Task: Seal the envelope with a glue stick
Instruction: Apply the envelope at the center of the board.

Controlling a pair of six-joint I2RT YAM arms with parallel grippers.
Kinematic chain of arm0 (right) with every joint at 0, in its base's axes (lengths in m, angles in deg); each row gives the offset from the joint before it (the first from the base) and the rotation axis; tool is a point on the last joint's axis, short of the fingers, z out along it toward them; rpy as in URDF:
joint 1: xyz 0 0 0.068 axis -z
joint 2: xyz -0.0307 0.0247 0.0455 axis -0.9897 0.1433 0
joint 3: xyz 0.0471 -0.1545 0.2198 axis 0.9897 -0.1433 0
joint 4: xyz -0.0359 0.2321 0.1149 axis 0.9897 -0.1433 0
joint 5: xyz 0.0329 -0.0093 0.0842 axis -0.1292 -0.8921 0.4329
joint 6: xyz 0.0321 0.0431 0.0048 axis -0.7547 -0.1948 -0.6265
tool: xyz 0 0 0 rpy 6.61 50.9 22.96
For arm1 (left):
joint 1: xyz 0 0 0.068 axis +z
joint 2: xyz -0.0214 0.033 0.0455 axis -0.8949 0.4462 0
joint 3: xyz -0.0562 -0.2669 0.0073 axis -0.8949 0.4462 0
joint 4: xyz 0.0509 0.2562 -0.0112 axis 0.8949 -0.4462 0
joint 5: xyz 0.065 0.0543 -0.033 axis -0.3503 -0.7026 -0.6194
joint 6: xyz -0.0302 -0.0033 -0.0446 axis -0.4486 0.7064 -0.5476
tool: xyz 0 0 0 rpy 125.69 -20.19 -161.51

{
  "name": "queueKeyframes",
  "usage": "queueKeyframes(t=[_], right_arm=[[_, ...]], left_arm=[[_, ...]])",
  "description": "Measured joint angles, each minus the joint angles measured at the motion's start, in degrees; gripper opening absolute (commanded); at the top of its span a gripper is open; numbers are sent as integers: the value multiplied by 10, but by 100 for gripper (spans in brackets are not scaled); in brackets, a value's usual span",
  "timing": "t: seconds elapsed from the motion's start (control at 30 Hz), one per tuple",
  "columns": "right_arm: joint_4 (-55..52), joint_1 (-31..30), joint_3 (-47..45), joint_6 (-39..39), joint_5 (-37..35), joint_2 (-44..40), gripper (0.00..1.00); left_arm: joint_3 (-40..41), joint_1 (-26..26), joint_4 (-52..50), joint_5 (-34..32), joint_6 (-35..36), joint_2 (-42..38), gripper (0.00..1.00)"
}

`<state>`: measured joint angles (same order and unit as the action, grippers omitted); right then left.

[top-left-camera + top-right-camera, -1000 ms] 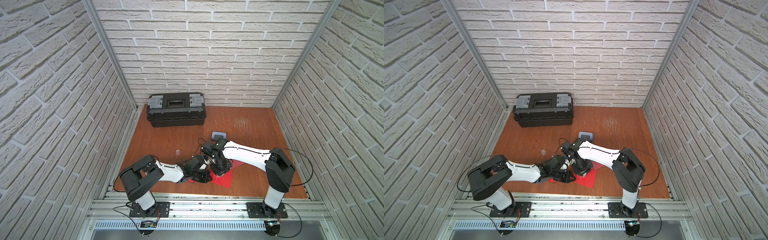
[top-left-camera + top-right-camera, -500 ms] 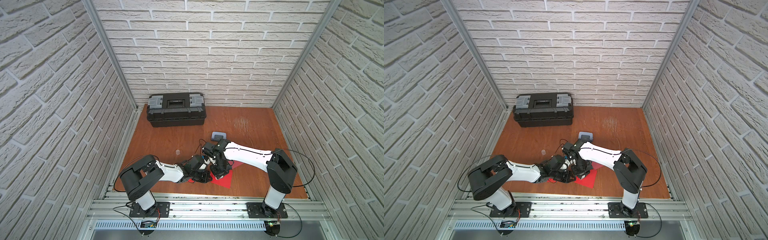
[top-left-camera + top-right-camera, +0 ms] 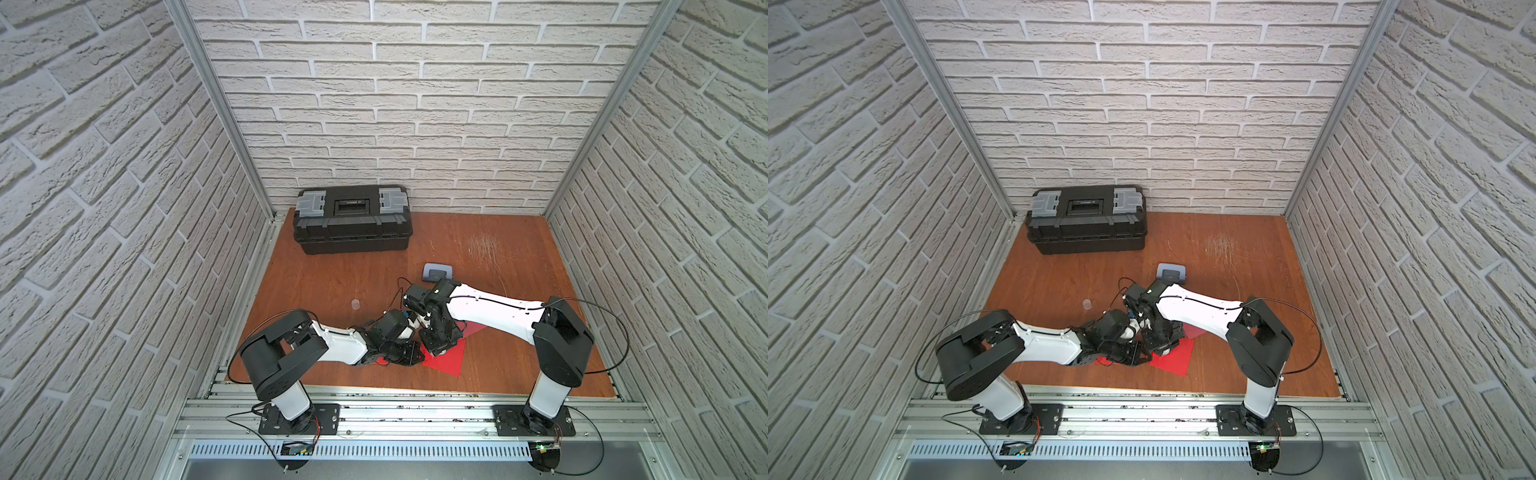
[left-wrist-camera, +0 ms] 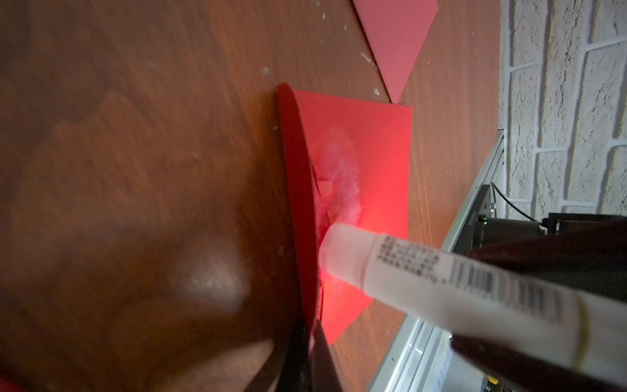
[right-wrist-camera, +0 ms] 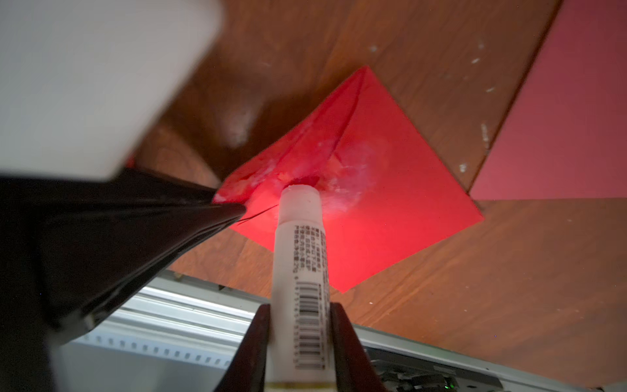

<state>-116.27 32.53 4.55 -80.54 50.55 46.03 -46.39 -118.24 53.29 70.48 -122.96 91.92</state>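
Observation:
A red envelope (image 3: 446, 360) (image 3: 1174, 360) lies near the table's front edge. My left gripper (image 4: 310, 342) (image 3: 409, 354) is shut on the envelope's flap (image 4: 298, 203) and holds it raised off the body (image 4: 373, 152). My right gripper (image 5: 300, 309) (image 3: 438, 347) is shut on the glue stick (image 5: 300, 258) (image 4: 441, 281), a white tube with a printed barcode label. It is uncapped, and its tip touches the envelope (image 5: 390, 220) just under the raised flap, among white glue smears. In the right wrist view the left gripper's black fingers (image 5: 210, 212) pinch the flap's corner.
A duller red sheet (image 3: 471, 330) (image 5: 559, 118) lies just behind the envelope. A small clear cap (image 3: 355, 304) stands on the wood to the left. A grey-blue hole punch (image 3: 436, 273) sits behind the right arm, and a black toolbox (image 3: 351, 224) at the back wall.
The right arm has shifted slightly with the glue stick over the envelope. The left arm holds the flap in the same place.

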Motion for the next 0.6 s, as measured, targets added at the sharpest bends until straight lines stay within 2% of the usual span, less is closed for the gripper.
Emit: queueKeyframes(t=[0.07, 0.27, 0.37, 0.5, 0.6], right_arm=[[-4, -1, 3, 0, -9, 2, 3], [-56, -10, 46, -1, -94, 41, 3], [-52, -9, 42, 5, -75, 39, 3], [-25, 2, 19, 9, -8, 19, 3], [-30, 5, 23, 9, -14, 21, 3]], left_arm=[[0, 0, 0, 0, -1, 0, 1], [0, 1, -1, 0, -3, 0, 1], [0, 1, -2, 0, -2, 0, 1], [-3, 1, -7, 0, -4, 0, 1], [-5, 1, -11, 0, -4, 0, 1]])
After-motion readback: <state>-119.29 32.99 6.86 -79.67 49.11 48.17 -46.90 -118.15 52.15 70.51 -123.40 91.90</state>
